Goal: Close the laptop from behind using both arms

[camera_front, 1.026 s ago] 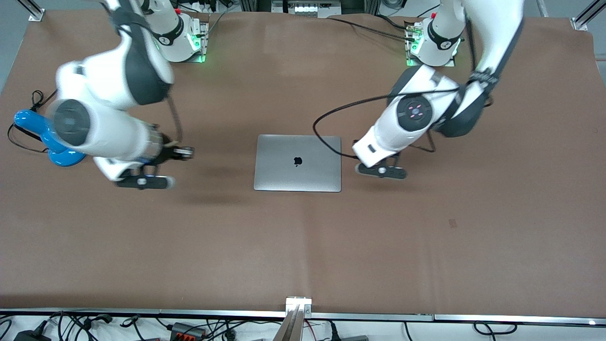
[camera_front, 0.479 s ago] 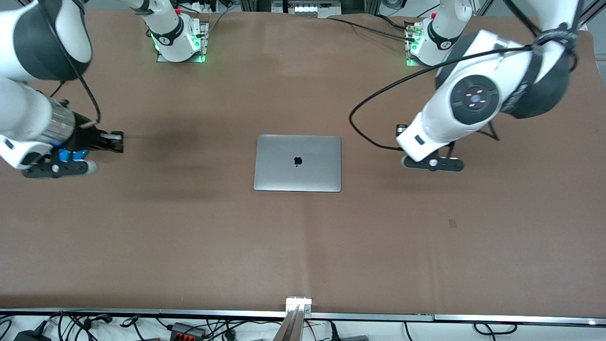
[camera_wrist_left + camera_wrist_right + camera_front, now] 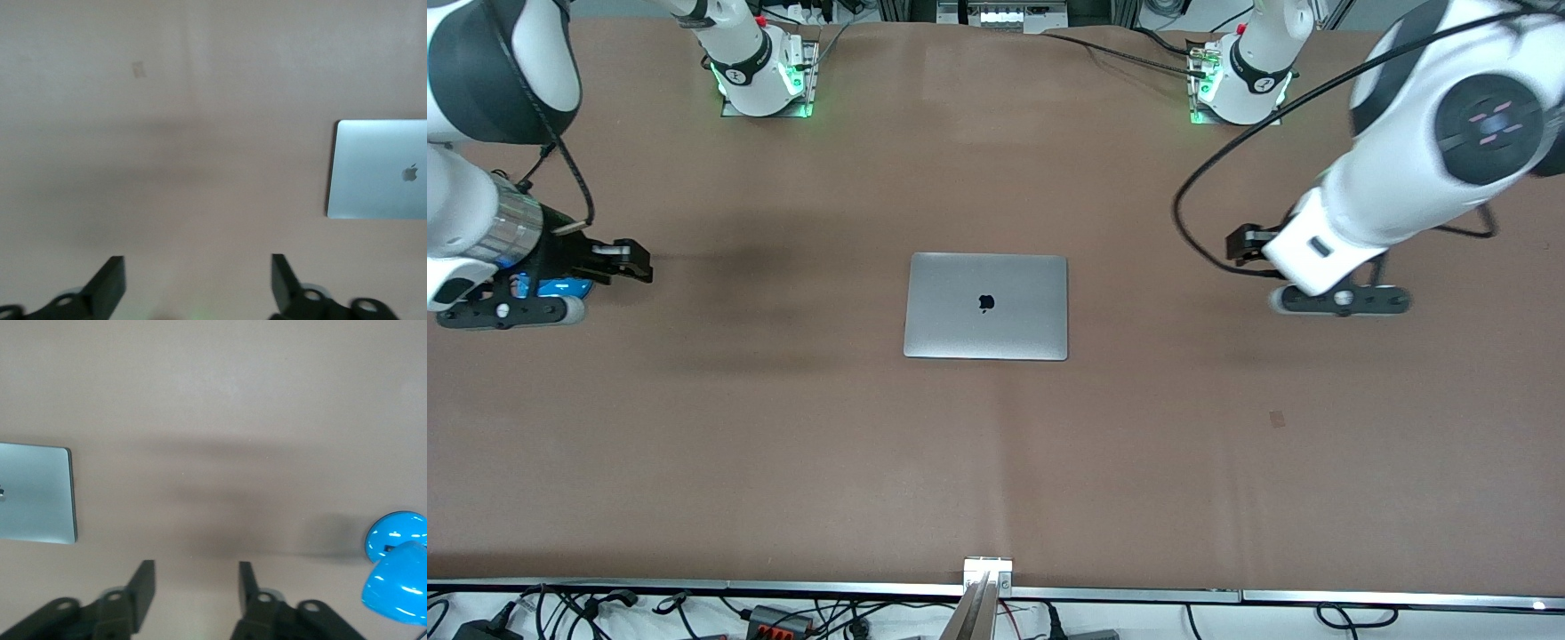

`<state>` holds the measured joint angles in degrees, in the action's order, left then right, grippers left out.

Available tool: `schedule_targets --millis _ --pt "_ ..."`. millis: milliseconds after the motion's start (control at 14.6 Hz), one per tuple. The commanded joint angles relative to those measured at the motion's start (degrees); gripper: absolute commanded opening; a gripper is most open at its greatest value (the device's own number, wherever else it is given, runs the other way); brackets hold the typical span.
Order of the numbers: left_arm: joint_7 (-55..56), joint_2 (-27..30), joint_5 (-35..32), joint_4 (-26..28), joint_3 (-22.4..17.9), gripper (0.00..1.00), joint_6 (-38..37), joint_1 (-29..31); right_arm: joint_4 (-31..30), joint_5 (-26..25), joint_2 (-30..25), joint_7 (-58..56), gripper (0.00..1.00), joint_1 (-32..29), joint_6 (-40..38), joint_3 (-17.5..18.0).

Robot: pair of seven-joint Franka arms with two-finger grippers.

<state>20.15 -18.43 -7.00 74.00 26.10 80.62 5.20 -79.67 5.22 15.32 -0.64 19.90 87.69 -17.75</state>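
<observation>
The laptop (image 3: 985,306) lies shut and flat at the middle of the table, grey lid up with the dark logo showing. It also shows in the left wrist view (image 3: 380,170) and the right wrist view (image 3: 35,493). My left gripper (image 3: 1247,242) hangs over bare table toward the left arm's end, well apart from the laptop. Its fingers (image 3: 110,283) stand wide open around nothing. My right gripper (image 3: 618,260) hangs over the table toward the right arm's end, also clear of the laptop. It is open (image 3: 197,587) and holds nothing.
A glossy blue object (image 3: 560,287) sits on the table under the right arm's hand, and it also shows in the right wrist view (image 3: 397,567). A small pale mark (image 3: 1278,418) lies on the brown table cover, nearer the front camera than the left gripper.
Both arms have swung away from the laptop toward their own ends of the table. Both grippers went from shut to open. The laptop has not moved.
</observation>
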Motion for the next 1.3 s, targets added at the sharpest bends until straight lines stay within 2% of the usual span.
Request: schedule_targets --millis 0,68,137,274,411,547,684,753,889,958,1095,1232 --pt "-1.3 0.0 -0.8 -2.3 0.2 1.0 -1.7 1.7 4.2 -0.7 0.8 -0.5 1.0 -1.7 -0.8 0.4" --pt "-1.3 0.0 -0.8 -2.3 0.3 1.0 -1.7 2.2 4.2 -1.1 0.9 -0.2 1.0 -2.1 0.4 0.6" --pt "-1.3 0.0 -1.0 -2.3 0.2 1.0 -1.7 2.4 3.6 -1.2 0.2 -0.2 1.0 -5.4 1.1 2.7" --pt "-2.5 -0.1 -0.9 -2.3 0.2 1.0 -1.7 3.6 1.2 -3.5 -3.4 0.0 1.0 -18.8 1.4 18.1" --pt "-8.7 1.1 -0.7 -1.4 -0.4 1.0 -1.7 5.2 -2.5 -8.8 -6.6 0.5 1.0 -20.2 2.6 21.8" --pt "-11.8 4.1 0.4 1.6 -5.5 1.0 -1.3 3.0 -7.5 -8.5 -10.0 1.6 1.0 -25.2 7.6 26.9" --pt "-11.9 8.3 4.8 6.6 -13.6 1.0 -0.3 -1.7 -8.3 -8.4 -10.4 1.6 1.0 -26.3 9.1 28.0" --pt "-12.2 11.6 8.5 11.3 -16.3 1.0 2.0 -2.9 -8.6 -8.1 -10.4 1.6 1.0 -27.2 9.5 28.1" --pt "-14.6 18.5 9.1 21.1 -17.3 1.0 8.7 -3.5 -8.8 -5.6 -10.2 1.6 1.0 -28.4 9.3 28.1" --pt "-16.8 20.6 9.1 24.1 -18.9 1.0 11.3 -4.4 -8.8 -5.6 -10.1 1.6 1.0 -28.8 9.0 28.2" --pt "-20.1 22.1 9.1 25.1 -23.2 1.0 13.6 -7.3 -8.3 -5.6 -8.8 1.4 1.0 -28.6 8.8 28.0" --pt "-20.2 22.4 8.8 24.7 -23.5 1.0 13.2 -7.3 -7.4 -6.1 -7.2 1.3 1.0 -28.6 8.9 28.0"
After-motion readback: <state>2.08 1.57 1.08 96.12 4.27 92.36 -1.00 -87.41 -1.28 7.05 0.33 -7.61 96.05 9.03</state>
